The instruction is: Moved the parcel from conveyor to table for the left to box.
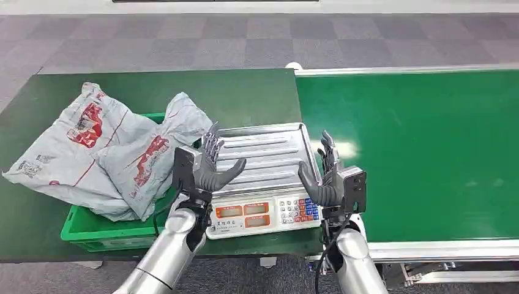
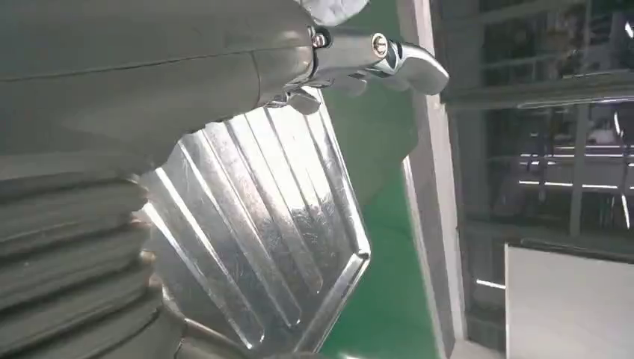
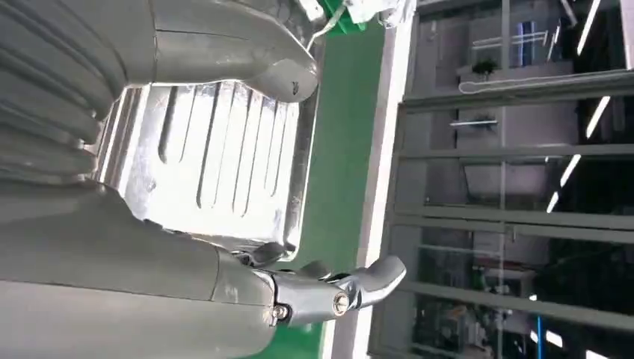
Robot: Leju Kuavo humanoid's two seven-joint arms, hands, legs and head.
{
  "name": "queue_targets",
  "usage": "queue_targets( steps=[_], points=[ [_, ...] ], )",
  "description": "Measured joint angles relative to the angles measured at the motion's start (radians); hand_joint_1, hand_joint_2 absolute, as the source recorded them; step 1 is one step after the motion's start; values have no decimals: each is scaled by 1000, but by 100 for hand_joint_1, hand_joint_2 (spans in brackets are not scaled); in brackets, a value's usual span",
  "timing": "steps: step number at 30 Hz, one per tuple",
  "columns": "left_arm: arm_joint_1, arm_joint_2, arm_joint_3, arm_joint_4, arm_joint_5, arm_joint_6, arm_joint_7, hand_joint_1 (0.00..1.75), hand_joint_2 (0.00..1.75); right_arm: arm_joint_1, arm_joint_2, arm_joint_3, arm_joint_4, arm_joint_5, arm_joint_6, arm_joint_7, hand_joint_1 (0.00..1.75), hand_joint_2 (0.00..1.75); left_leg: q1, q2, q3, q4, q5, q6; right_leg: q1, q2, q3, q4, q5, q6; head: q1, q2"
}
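Two grey plastic parcels with red print lie on the left: one [image 1: 73, 144] spreads over the dark green table, the other [image 1: 153, 153] droops into the green box [image 1: 107, 229]. A scale with a bare ribbed steel pan [image 1: 269, 153] stands in front of me. My left hand [image 1: 211, 168] hovers at the pan's left edge, fingers spread, holding nothing. My right hand [image 1: 324, 177] stands at the pan's right edge, also spread and empty. The pan [image 2: 262, 224] shows past my left hand [image 2: 359, 60], and the pan [image 3: 217, 157] lies beside my right hand [image 3: 329, 292].
The bright green conveyor belt [image 1: 422, 147] runs off to the right with a pale metal rail [image 1: 404, 69] along its far side. The scale's keypad and red displays [image 1: 263, 211] face me at the table's front edge. Grey carpet floor lies beyond.
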Motion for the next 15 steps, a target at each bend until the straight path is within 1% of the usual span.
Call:
queue_targets(
  steps=[6, 10, 15],
  points=[
    [46, -1, 0, -75, 97, -81, 7, 0, 175, 8, 0, 2, -32, 13, -19, 11, 0, 175, 0, 0, 0, 0, 0, 0, 0, 0, 0, 0, 0, 0, 0, 0],
    [70, -1, 0, -122, 101, -68, -5, 0, 175, 15, 0, 2, -46, 13, -22, 12, 0, 175, 0, 0, 0, 0, 0, 0, 0, 0, 0, 0, 0, 0, 0, 0],
    [73, -1, -2, -148, 96, -32, -8, 0, 175, 13, -4, 6, -51, 7, -29, 12, 0, 175, 0, 0, 0, 0, 0, 0, 0, 0, 0, 0, 0, 0, 0, 0]
  ],
)
